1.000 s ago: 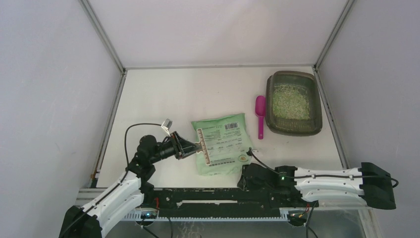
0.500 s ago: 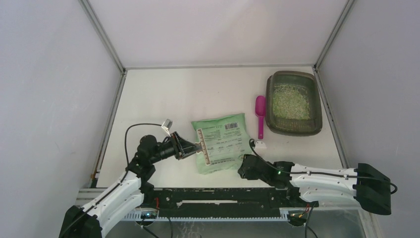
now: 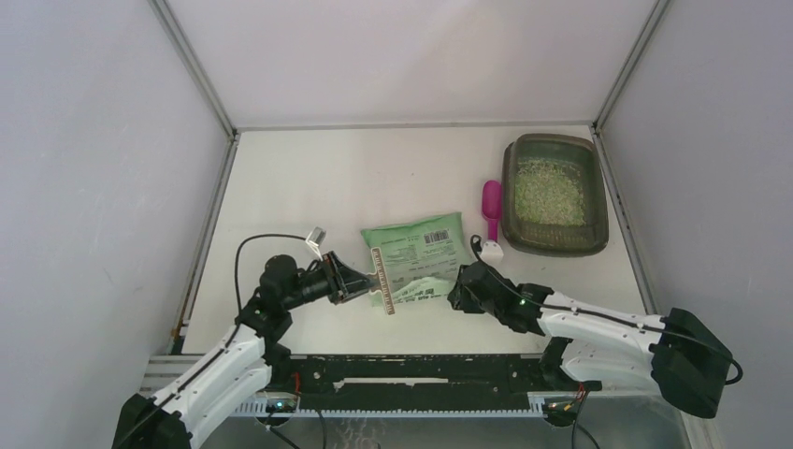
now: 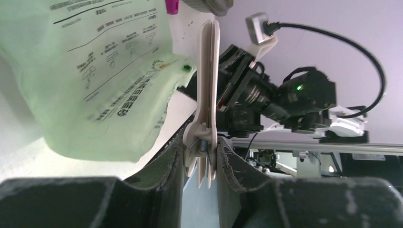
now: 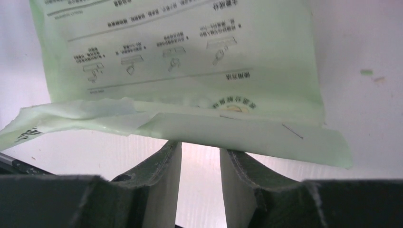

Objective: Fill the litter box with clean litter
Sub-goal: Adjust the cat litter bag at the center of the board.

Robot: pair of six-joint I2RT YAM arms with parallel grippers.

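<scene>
risk: left gripper (image 4: 199, 142) is clenched on the white clip (image 4: 208, 85), not on the green bag (image 3: 416, 257) itself; the clip is off the bag, which could spill (my guess).
left arm: raised, stretched to the bag's left edge.
right gripper (image 5: 196, 156): fingers parted, bag's near edge at the tips, nothing pinched.
litter box (image 3: 506, 187): far right, clean litter (image 3: 550, 192) inside, well apart from the bag.

Illumination is bright, even and diffuse in all views. The white bench (image 3: 374, 178) reflects strongly and is almost overexposed between the jaws in the right wrist view. Shadows are soft. Jaw bases nearest each lens appear dark and blurred.
</scene>
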